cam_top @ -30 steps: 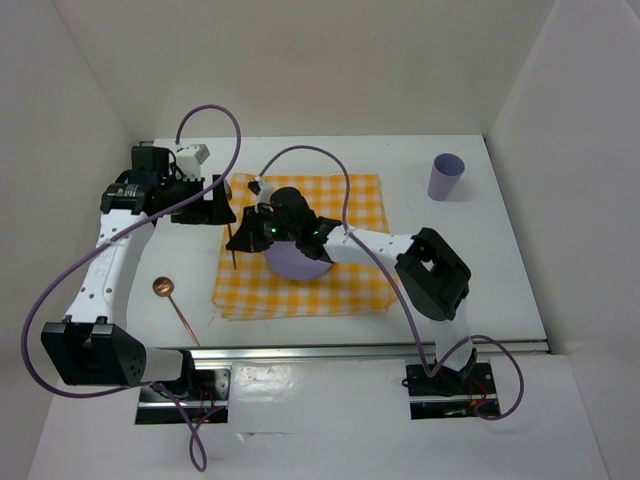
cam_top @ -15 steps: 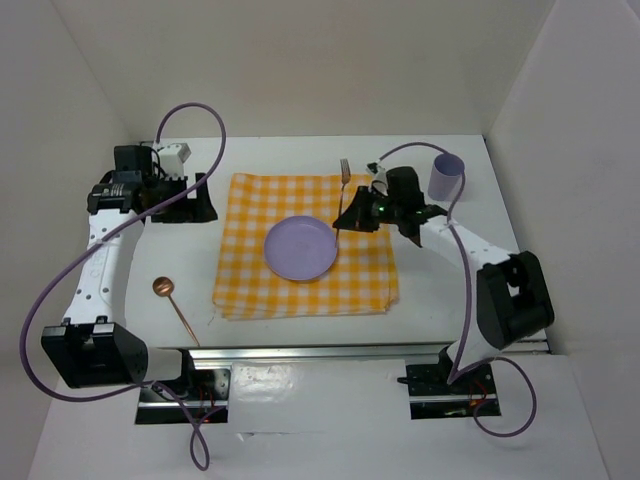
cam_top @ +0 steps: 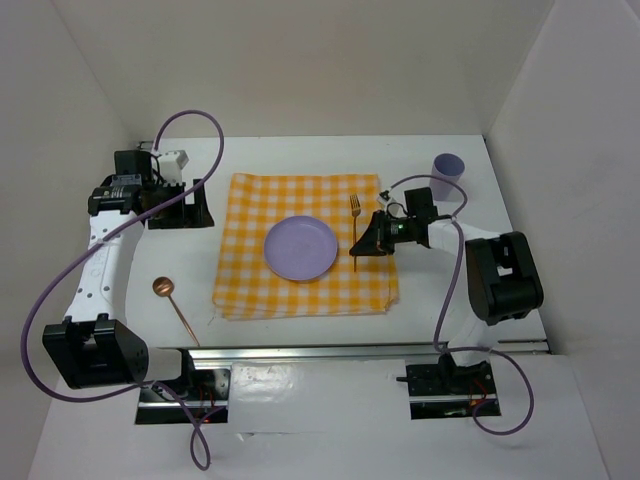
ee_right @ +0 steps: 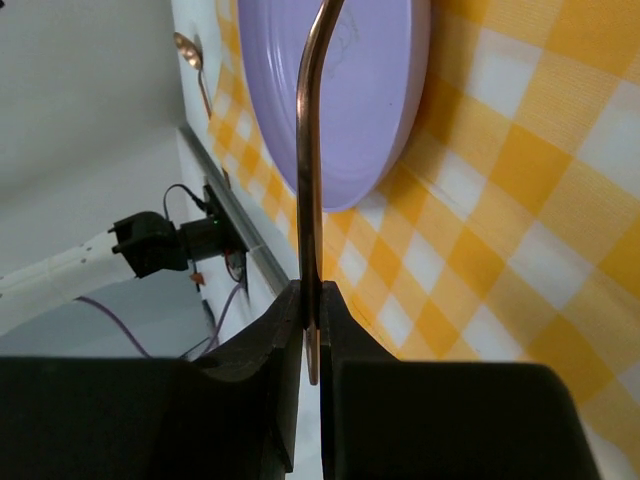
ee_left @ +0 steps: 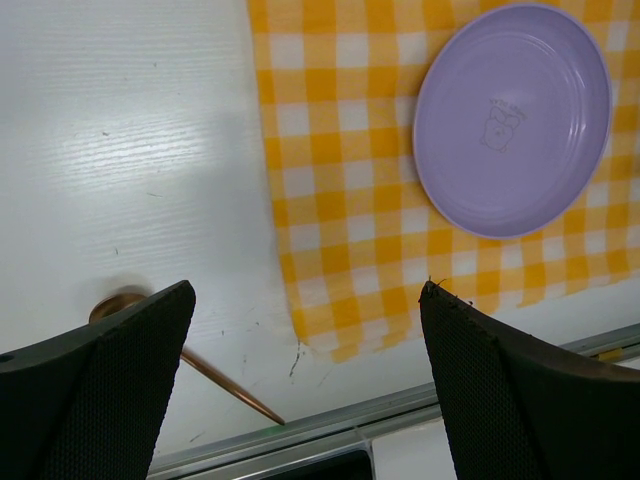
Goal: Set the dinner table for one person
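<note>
A lilac plate (cam_top: pixel 300 248) sits in the middle of a yellow-and-white checked cloth (cam_top: pixel 250 280) on the white dinner table (cam_top: pixel 450 290). My right gripper (cam_top: pixel 364 243) is shut on the handle of a copper fork (cam_top: pixel 354 215), which is held a little above the cloth just right of the plate, tines to the far side. In the right wrist view the fork (ee_right: pixel 312 190) is pinched between the jaws (ee_right: pixel 312 330), beside the plate (ee_right: pixel 360 90). My left gripper (cam_top: pixel 190 207) is open and empty, left of the cloth's far corner. A copper spoon (cam_top: pixel 165 290) lies left of the cloth.
A lilac cup (cam_top: pixel 446 177) stands upright at the far right of the table. The left wrist view shows the plate (ee_left: pixel 512 118), the cloth's near corner (ee_left: pixel 340 300), the spoon's handle (ee_left: pixel 225 383) and the metal front rail (ee_left: pixel 300 430). White walls enclose the table.
My right gripper carried the fork from the plate's left side over to its right side and lowered it toward the cloth. My left gripper drew back a little to the left.
</note>
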Motion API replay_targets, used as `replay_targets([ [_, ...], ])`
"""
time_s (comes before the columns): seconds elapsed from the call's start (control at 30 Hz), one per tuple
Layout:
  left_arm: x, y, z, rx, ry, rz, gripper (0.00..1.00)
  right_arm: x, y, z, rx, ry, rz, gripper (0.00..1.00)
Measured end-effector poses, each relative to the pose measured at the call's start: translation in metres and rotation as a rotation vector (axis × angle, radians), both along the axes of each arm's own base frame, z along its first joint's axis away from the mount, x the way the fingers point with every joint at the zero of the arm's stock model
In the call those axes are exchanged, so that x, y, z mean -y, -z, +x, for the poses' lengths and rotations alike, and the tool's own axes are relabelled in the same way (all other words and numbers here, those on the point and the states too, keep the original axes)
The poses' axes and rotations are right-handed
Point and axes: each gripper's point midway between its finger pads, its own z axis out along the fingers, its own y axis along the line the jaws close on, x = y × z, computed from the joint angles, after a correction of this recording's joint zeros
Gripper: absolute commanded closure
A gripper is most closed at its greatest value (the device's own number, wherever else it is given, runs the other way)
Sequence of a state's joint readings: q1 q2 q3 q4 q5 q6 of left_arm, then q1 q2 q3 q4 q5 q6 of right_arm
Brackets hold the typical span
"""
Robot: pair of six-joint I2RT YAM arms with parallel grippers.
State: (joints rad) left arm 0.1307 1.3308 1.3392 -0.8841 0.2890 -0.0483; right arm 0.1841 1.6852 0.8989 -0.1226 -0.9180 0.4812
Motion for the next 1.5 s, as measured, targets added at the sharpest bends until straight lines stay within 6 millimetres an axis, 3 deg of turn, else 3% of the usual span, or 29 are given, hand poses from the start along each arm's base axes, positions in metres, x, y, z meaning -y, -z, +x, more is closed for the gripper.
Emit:
replay_targets([
  [0.1, -0.001, 0.001, -0.001, -0.006, -0.004, 0.004, 0.01, 0.0, 0.003, 0.0, -0.02, -0.018, 0.039, 1.0],
  [0.37, -0.004, 0.002, -0.003, -0.014, -0.013, 0.003, 0.01, -0.002, 0.036, 0.005, -0.151, -0.042, 0.075, 0.98],
  [0.67, -0.003, 0.003, -0.006, -0.03, -0.013, 0.001, 0.01, 0.0, 0.037, 0.009, -0.163, -0.024, 0.078, 0.91],
  [0.83, -0.003, 0.003, -0.006, -0.03, -0.013, 0.001, 0.01, 0.004, 0.041, 0.01, -0.187, -0.005, 0.078, 0.77],
  [1.23, -0.003, 0.005, -0.007, -0.034, 0.005, 0.01, 0.01, 0.01, 0.055, 0.011, -0.235, 0.029, 0.052, 0.76],
  [1.5, -0.002, 0.007, -0.009, -0.046, 0.011, 0.002, 0.01, 0.017, 0.064, 0.008, -0.286, 0.055, 0.033, 0.65],
])
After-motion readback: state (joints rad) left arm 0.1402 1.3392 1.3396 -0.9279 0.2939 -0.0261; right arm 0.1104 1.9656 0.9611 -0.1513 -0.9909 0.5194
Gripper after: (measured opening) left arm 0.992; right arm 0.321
